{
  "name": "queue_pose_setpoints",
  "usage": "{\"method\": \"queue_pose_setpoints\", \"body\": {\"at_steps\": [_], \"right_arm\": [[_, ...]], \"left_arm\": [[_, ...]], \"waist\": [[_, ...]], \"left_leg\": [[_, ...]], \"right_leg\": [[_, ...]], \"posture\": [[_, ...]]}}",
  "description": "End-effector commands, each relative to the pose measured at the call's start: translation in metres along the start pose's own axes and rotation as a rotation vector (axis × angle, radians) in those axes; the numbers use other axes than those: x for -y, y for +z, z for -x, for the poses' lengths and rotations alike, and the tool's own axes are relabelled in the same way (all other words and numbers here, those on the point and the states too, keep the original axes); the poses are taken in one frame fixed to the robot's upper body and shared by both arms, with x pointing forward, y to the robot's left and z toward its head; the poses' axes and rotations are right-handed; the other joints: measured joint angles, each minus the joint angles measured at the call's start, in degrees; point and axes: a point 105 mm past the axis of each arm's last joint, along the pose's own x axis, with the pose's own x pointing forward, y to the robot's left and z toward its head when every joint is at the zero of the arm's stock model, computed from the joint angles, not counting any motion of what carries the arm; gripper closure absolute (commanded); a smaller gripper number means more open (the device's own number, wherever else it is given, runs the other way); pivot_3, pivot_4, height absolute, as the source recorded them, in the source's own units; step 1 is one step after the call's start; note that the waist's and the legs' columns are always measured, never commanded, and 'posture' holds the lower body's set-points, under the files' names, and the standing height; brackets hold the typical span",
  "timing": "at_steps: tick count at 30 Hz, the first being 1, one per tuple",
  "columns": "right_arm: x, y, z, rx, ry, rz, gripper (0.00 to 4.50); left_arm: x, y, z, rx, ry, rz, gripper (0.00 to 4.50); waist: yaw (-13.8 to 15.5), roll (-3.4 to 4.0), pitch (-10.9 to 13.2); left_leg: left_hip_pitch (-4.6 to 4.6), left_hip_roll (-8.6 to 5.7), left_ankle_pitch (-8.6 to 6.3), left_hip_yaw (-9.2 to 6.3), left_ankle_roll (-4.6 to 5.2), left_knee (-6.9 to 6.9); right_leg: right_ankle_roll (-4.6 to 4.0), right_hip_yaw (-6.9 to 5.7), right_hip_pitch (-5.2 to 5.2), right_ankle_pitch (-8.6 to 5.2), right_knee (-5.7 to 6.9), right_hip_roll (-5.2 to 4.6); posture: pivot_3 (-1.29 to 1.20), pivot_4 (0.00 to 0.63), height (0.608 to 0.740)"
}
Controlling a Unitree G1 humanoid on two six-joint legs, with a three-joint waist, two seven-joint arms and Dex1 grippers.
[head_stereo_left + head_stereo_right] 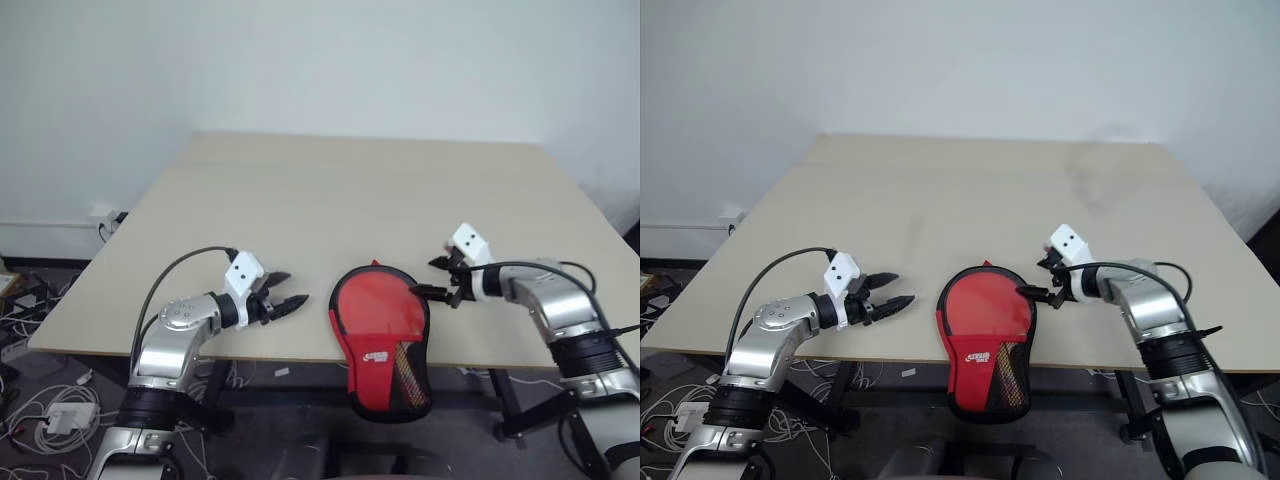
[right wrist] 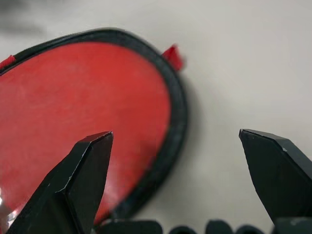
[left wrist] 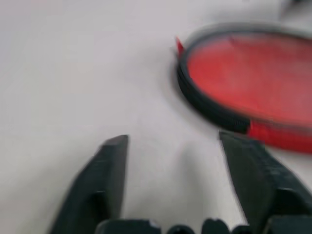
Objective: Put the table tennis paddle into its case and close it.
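Observation:
The case, black-edged with a clear side up, lies at the table's front edge, and its narrow end hangs over that edge. Through the clear side I see the table tennis paddle inside, red face up, with its handle toward me beside a red label. My left gripper is open just left of the case, apart from it and pointing at it. My right gripper is open at the case's right rim, one fingertip close to the black edging. Each wrist view looks between spread fingers at the case's rounded end.
The pale wooden table stretches back to a white wall. A small red tab sticks out at the case's far end. Cables and plugs lie on the floor at the left, below the table's edge.

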Motion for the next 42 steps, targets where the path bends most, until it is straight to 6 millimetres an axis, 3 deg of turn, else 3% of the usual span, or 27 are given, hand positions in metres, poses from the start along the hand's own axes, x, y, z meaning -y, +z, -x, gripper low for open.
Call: {"method": "queue_pose_setpoints", "body": {"at_steps": [1, 6, 9, 16, 20, 21, 24, 27, 28, 33, 39, 42], "right_arm": [[0.003, 0.005, -0.005, 0.042, -0.044, -0.037, 0.00], [0.002, -0.002, -0.019, 0.058, -0.064, -0.139, 0.00], [0.002, -0.006, -0.023, 0.051, -0.066, -0.177, 0.58], [-0.003, -0.008, -0.032, 0.062, -0.045, -0.293, 3.07], [-0.007, -0.005, -0.034, 0.074, -0.030, -0.314, 4.34], [-0.009, -0.003, -0.034, 0.079, -0.024, -0.315, 4.46], [-0.008, 0.003, -0.034, 0.094, -0.023, -0.307, 4.46], [0.005, 0.020, -0.031, 0.143, -0.071, -0.299, 4.46], [0.012, 0.027, -0.029, 0.170, -0.102, -0.298, 4.46], [0.086, 0.058, -0.004, 0.276, -0.449, -0.374, 4.46], [0.116, 0.078, 0.007, 0.323, -0.593, -0.338, 4.46], [0.121, 0.074, 0.005, 0.309, -0.642, -0.338, 4.46]], "left_arm": [[0.007, 0.019, 0.006, 0.068, -0.010, 0.012, 0.86], [0.010, 0.013, 0.010, 0.046, 0.002, 0.025, 0.86], [0.010, 0.012, 0.012, 0.042, 0.013, 0.027, 0.82], [0.009, 0.011, 0.012, 0.035, 0.027, 0.028, 0.82], [0.009, 0.009, 0.012, 0.030, 0.032, 0.029, 0.82], [0.009, 0.008, 0.011, 0.028, 0.033, 0.031, 0.82], [0.009, 0.006, 0.010, 0.025, 0.036, 0.034, 0.82], [0.008, 0.005, 0.009, 0.021, 0.039, 0.036, 0.82], [0.008, 0.004, 0.009, 0.020, 0.040, 0.037, 0.82], [0.004, 0.000, 0.008, 0.005, 0.057, 0.044, 0.82], [0.004, -0.004, 0.005, 0.000, 0.064, 0.048, 0.82], [0.004, -0.005, 0.005, 0.000, 0.074, 0.051, 0.82]], "waist": [[-0.3, 0.01, 0.0], [-0.9, 0.03, 0.0], [-0.9, 0.04, 0.0], [-0.9, 0.04, 0.0], [-0.9, 0.03, 0.0], [-0.9, 0.03, 0.0], [-1.0, 0.03, 0.0], [-1.4, 0.03, 0.0], [-1.5, 0.04, 0.0], [-1.3, 0.21, 0.2], [-1.6, 0.19, 0.2], [-2.3, 0.19, 0.2]], "left_leg": [[0.00, 0.00, 0.01, 0.00, -0.01, 0.00], [0.03, -0.01, 0.05, 0.06, -0.07, 0.01], [0.06, 0.02, 0.07, 0.09, -0.10, 0.00], [0.17, 0.03, 0.09, 0.14, -0.14, -0.07], [0.24, 0.03, 0.13, 0.19, -0.20, -0.21], [0.26, 0.03, 0.14, 0.20, -0.23, -0.25], [0.31, 0.04, 0.17, 0.23, -0.27, -0.34], [0.31, 0.04, 0.19, 0.25, -0.30, -0.39], [0.31, 0.04, 0.20, 0.25, -0.33, -0.41], [0.31, 0.04, 0.30, 0.44, -0.45, -0.49], [0.31, 0.06, 0.32, 0.69, -0.44, -0.67], [0.30, 0.26, 0.33, 0.93, -0.44, -0.70]], "right_leg": [[0.00, -0.01, 0.00, 0.00, 0.01, 0.02], [0.01, -0.02, 0.02, 0.00, 0.08, 0.21], [0.01, 0.01, 0.02, 0.00, 0.10, 0.29], [0.00, 0.07, 0.07, 0.00, 0.10, 0.30], [0.01, 0.12, 0.06, -0.01, 0.10, 0.30], [0.00, 0.13, 0.06, 0.00, 0.10, 0.30], [0.00, 0.17, 0.05, -0.01, 0.10, 0.31], [0.00, 0.18, 0.03, -0.01, 0.10, 0.31], [0.00, 0.18, 0.02, 0.00, 0.10, 0.32], [-0.07, 0.34, -0.15, 0.04, 0.22, 0.35], [-0.07, 0.59, -0.26, 0.04, 0.19, 0.44], [-0.08, 0.93, -0.26, 0.06, 0.20, 0.76]], "posture": [[0.00, 0.000, 0.707], [0.00, 0.000, 0.707], [0.00, 0.000, 0.707], [0.00, 0.000, 0.707], [0.00, 0.000, 0.707], [0.00, 0.000, 0.707], [0.00, 0.000, 0.707], [0.00, 0.000, 0.707], [0.00, 0.000, 0.707], [0.00, 0.000, 0.707], [0.00, 0.000, 0.707], [0.00, 0.000, 0.707]]}}
